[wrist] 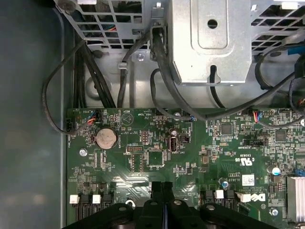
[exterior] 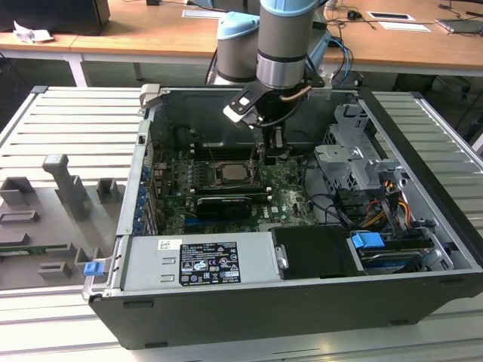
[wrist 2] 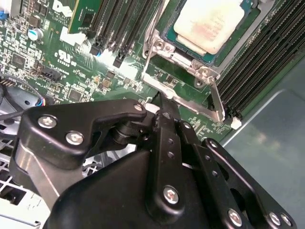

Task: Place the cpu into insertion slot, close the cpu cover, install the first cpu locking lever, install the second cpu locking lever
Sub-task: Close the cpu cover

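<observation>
- Step in hand looks like closing the cpu cover. The cpu [wrist 2: 209,21] is already sitting in the slot [wrist 2: 167,34], pale face up, and the cover [wrist 2: 183,59] still stands open beside it.
- In the exterior view the cpu [exterior: 230,172] sits mid-board inside the open case [exterior: 423,151], with the arm coming straight down just to the exterior view's right of it.
- The claw [wrist 2: 164,102] has its fingers pressed together with nothing pinched between them. My guess is it's being used as a poker rather than a grabber.
- In the second wrist view its tip is right at the silver frame of the raised cover. It's touching or a hair off, can't say which.
- One lever [wrist 2: 217,98] runs along the side next to the RAM slots [wrist 2: 267,52]. Honestly can't tell whether either one is hooked.
- The first wrist view has the closed claw [wrist: 162,188] low over the board [wrist: 157,143].
- What this step calls for, I reckon: a push on the raised cover to swing it over and down onto the cpu. The tip has to stay on the cover's frame, because a slip would land it on the cpu or the board.
</observation>
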Robot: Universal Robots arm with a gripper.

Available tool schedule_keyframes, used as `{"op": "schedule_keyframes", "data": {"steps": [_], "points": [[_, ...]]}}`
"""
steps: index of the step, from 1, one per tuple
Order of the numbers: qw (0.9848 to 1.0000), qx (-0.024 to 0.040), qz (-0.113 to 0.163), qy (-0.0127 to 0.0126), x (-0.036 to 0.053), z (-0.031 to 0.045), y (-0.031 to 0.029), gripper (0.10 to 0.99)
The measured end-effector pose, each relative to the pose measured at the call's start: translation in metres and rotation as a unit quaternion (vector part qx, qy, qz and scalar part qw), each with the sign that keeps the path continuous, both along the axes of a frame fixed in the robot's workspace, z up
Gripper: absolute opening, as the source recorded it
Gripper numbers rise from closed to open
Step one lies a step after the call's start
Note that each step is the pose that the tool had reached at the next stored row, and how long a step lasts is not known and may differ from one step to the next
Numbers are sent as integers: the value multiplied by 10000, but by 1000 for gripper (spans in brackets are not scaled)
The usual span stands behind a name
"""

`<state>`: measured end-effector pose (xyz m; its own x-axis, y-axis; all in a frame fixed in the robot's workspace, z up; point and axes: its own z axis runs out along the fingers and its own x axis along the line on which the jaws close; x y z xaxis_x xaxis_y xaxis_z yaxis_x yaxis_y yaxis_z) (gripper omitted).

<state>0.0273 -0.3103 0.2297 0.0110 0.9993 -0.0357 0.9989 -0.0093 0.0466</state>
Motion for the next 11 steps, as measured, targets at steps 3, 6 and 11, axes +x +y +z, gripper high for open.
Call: {"op": "schedule_keyframes", "data": {"steps": [3,6,11], "points": [[10000,0,0,-2,-29,12,0,106],[10000,0,0,-4,-225,25,2,106],[10000,-10,14,-4,-332,-17,9,106]]}}
